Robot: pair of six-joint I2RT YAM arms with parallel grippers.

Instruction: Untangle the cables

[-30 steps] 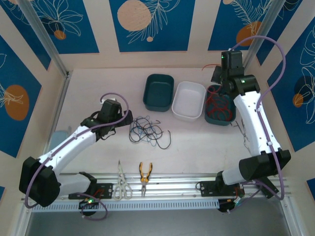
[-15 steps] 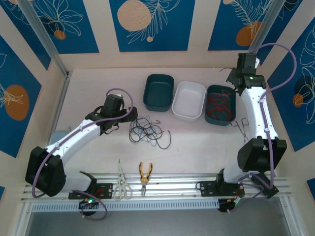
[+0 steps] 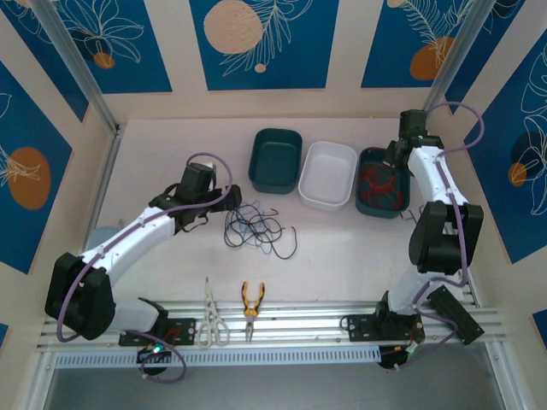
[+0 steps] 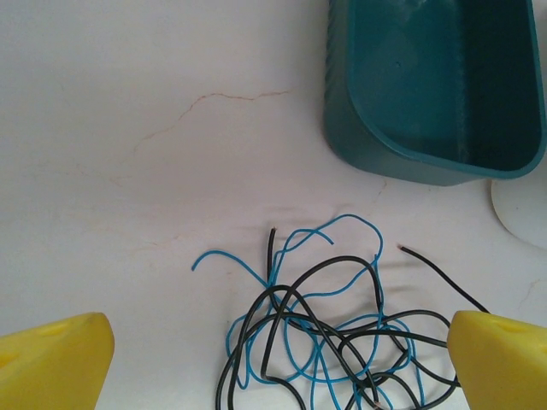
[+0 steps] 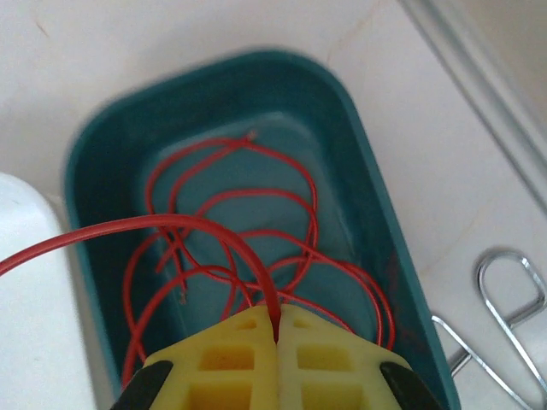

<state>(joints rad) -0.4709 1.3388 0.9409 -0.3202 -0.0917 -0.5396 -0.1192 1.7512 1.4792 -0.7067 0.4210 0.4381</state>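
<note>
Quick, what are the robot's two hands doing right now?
Left gripper: open, holding nothing, over the blue and black cables.
Right gripper: shut on a red cable.

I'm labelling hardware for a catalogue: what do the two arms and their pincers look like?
Both the left arm and right arm have white links with bulky black joints, and a thick purple cable loops along each. The left pincer and right pincer have blocky yellow fingers; the right's show square recesses.

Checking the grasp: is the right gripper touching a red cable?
Touching. The right wrist view shows the red cable pinched between the right gripper's shut fingers.
</note>
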